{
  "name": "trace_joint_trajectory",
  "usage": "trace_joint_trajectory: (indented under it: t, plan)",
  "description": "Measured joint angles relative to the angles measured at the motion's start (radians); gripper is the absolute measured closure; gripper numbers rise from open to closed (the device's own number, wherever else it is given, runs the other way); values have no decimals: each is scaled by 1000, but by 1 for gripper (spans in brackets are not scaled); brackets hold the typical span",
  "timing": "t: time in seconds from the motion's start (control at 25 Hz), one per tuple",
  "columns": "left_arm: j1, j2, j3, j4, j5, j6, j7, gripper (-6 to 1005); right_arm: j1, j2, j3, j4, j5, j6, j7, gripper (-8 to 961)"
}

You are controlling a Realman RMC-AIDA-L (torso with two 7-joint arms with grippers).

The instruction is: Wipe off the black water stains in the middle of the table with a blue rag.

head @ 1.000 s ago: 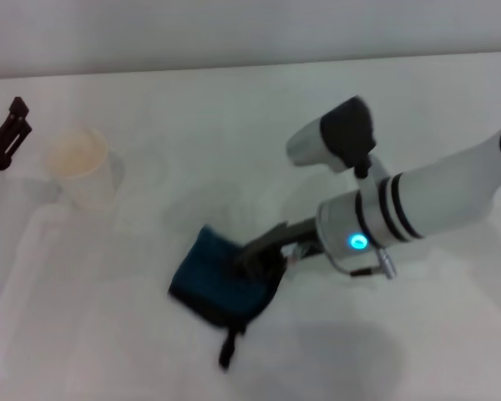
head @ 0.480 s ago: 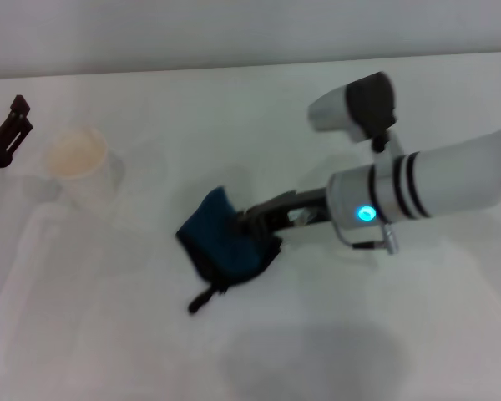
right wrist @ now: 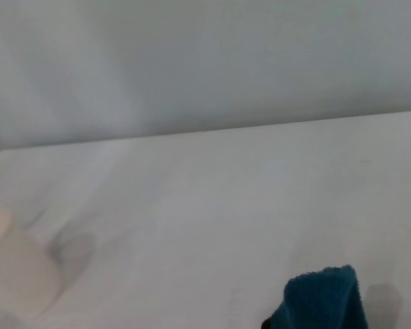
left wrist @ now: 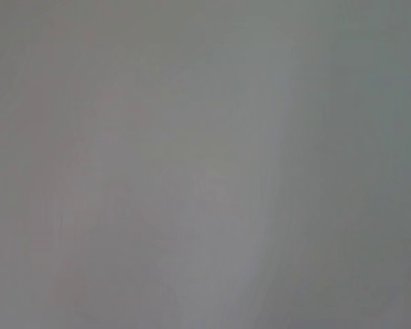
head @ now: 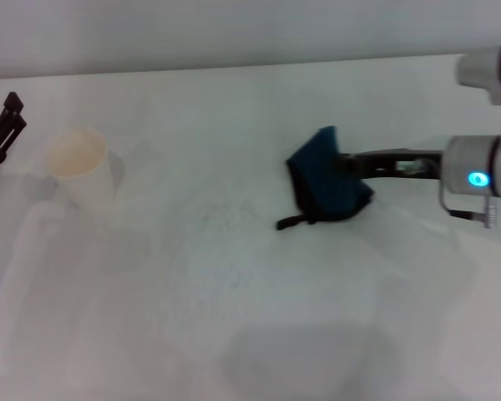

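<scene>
The right gripper (head: pixel 357 171) is reaching in from the right side of the head view, its dark fingers pinching the blue rag (head: pixel 326 188) and holding it bunched against the table (head: pixel 234 334), right of the middle. A short black loop tab is trailing from the rag's near left corner onto the white surface. No dark blot is showing on the tabletop in the head view, only faint grey smudging. The right wrist view is catching just the top of the blue rag (right wrist: pixel 323 300), with bare table (right wrist: pixel 226 192) beyond and part of a white paper cup (right wrist: pixel 14 271). In the head view that cup (head: pixel 79 165) is standing far to the left, near the left gripper (head: pixel 2 129), which is sitting parked at the edge; whether its fingers are spread is unclear. The left wrist view is giving only a blank grey field.
</scene>
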Motion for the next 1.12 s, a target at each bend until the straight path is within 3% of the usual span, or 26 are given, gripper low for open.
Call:
trace_joint_trajectory:
  t: [0.16,0.76,0.96,1.12]
  plan:
    - [0,4,-1,1,-1,0,0,111,-30,-2,50,7,-1,-1,-10,846]
    - [-10,8,0,2,-2,1,0,112,-34,46,99,-2,-15,-9,-116,799]
    - [-9,6,-1,3,-2,5,0,111,-36,49,137,-9,38,5,-164,580]
    - [-14,3,-8,2,-1,1,0,111,-33,50,215,24,215,79,-233,393]
